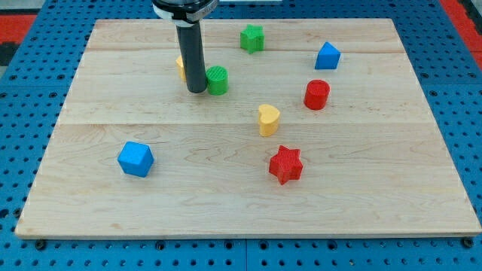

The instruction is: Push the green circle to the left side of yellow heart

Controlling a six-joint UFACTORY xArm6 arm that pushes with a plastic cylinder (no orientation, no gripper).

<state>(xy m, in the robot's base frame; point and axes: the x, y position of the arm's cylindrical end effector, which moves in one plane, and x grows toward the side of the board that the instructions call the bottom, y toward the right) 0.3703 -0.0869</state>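
Rod tip [196,90] touching green circle [217,80] from the view's left, upper-centre of wooden board [113,203].

No claw on this arm, just a straight dark rod, so nothing released or clenched; tip sits at the circle's left edge. Green circle is up & to the view's left of yellow heart [268,119], apart from it, w/ bare board between. A yellow block [181,66], shape unclear, is mostly hidden behind the rod. Green star [252,38] near the view's top; blue block [327,56] top right; red cylinder [316,94] right of centre; red star [285,164] just below the heart; blue cube [135,159] lower left, well apart from the rest.
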